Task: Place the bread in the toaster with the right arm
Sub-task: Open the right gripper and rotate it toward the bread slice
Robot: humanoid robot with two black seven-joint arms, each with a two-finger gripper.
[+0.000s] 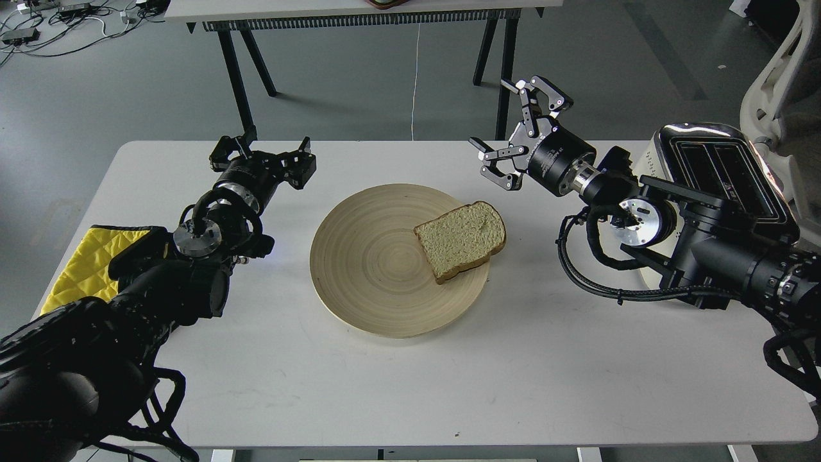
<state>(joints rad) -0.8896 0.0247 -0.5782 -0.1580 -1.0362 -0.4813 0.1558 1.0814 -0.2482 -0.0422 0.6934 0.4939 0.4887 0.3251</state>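
Observation:
One slice of tan bread (460,239) with a brown crust lies flat on the right side of a round wooden plate (365,263) at the table's middle. The cream toaster (725,170) with a chrome top and two dark slots stands at the right edge, partly hidden by my right arm. My right gripper (507,122) hovers open above the table's far edge, up and right of the bread, with nothing between its clawed fingers. At the far left, my left gripper (263,154) is open and empty, well away from the plate.
A yellow quilted cloth (86,263) lies at the table's left edge under my left arm. Beyond the white table (410,385) stands another table on black legs (237,77). A white chair (779,83) is at the far right.

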